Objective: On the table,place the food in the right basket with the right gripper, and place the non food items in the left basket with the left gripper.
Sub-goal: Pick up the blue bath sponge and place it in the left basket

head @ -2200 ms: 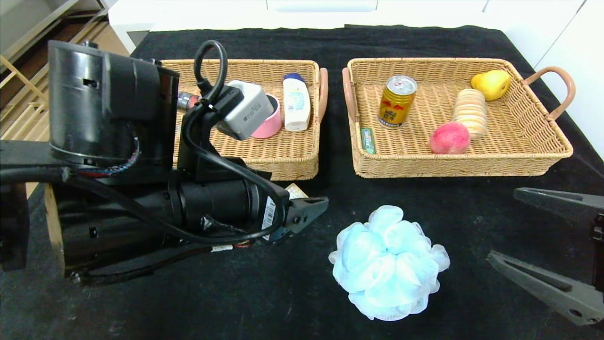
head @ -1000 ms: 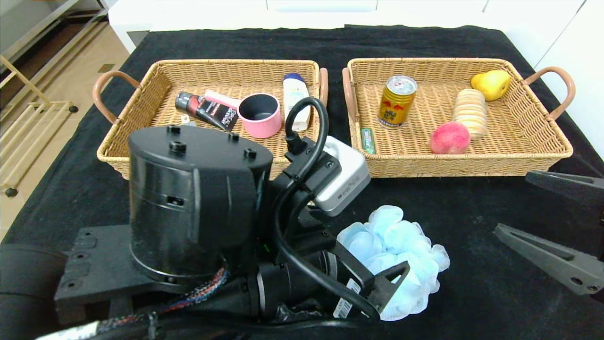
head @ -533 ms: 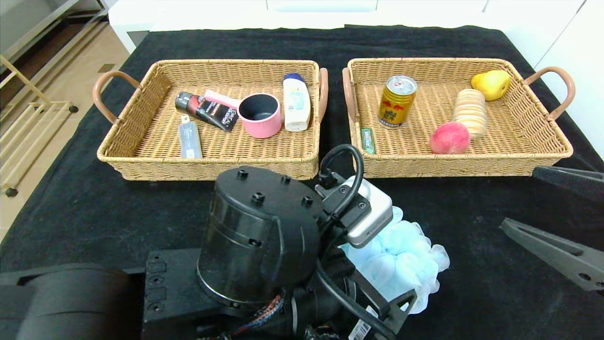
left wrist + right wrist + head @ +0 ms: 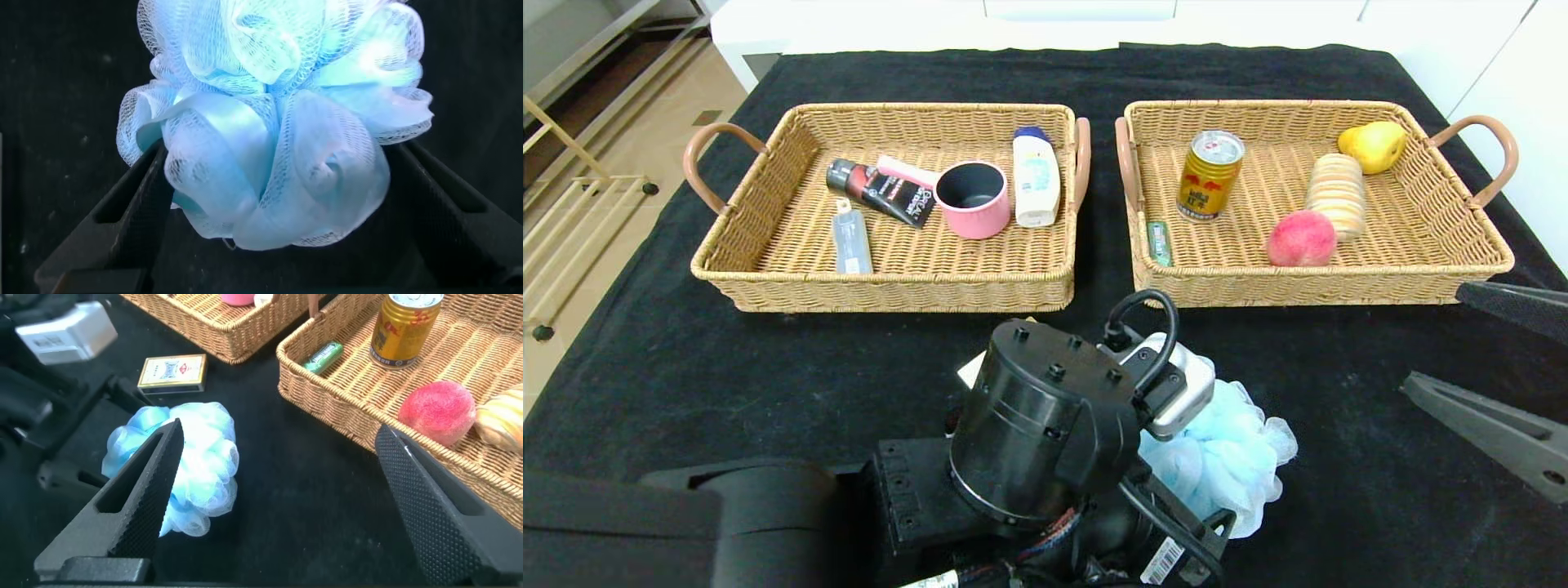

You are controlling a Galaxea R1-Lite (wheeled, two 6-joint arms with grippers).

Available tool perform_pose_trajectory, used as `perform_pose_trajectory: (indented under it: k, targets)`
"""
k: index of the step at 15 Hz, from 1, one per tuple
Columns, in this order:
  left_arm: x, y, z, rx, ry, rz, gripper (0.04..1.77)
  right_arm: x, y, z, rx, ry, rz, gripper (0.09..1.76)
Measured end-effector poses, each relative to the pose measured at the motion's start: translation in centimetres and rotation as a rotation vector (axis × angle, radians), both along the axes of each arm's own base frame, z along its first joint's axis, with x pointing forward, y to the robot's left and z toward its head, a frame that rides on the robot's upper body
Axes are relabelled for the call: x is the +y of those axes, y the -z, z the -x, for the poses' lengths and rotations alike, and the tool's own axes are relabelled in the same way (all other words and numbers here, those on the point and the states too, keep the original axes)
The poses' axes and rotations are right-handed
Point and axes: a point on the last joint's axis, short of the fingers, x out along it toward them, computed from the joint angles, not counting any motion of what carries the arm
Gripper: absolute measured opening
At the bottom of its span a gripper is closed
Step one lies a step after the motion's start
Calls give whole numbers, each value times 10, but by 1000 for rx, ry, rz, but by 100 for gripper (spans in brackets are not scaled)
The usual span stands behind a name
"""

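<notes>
A light blue mesh bath pouf (image 4: 1232, 457) lies on the black cloth at front centre. My left gripper (image 4: 278, 192) is open and low over it, with one finger (image 4: 122, 216) on each side of the pouf (image 4: 270, 122). The left arm hides part of the pouf in the head view. A small card box (image 4: 172, 371) lies beside the pouf (image 4: 176, 469), and only a corner of the box (image 4: 970, 369) shows in the head view. My right gripper (image 4: 1433, 336) is open and empty, above the cloth at the right edge, and also shows in the right wrist view (image 4: 279, 433).
The left basket (image 4: 768, 147) holds a black tube (image 4: 882, 192), pink cup (image 4: 972, 198), white bottle (image 4: 1035, 175) and small clear bottle (image 4: 849, 238). The right basket (image 4: 1462, 220) holds a can (image 4: 1209, 175), peach (image 4: 1301, 238), pear (image 4: 1374, 145), stacked biscuits (image 4: 1336, 194) and green pack (image 4: 1158, 242).
My left arm has swung from the left basket's front to the right and down onto the pouf, its fingers now on both sides. The right gripper has drifted slightly right.
</notes>
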Motion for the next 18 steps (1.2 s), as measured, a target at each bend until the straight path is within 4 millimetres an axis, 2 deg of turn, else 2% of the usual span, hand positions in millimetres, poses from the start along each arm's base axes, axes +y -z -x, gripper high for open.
perform_pose_trajectory:
  k: [15, 16, 18]
  targets:
    - [-10, 21, -16, 9, -73, -64, 172, -4, -3, 2, -19, 22, -4, 171]
    - [-10, 22, -17, 10, -73, -67, 161, -4, -3, 2, -19, 22, -4, 171]
    - [-11, 24, -17, 14, -72, -71, 128, -4, -2, 3, -17, 19, -3, 171]
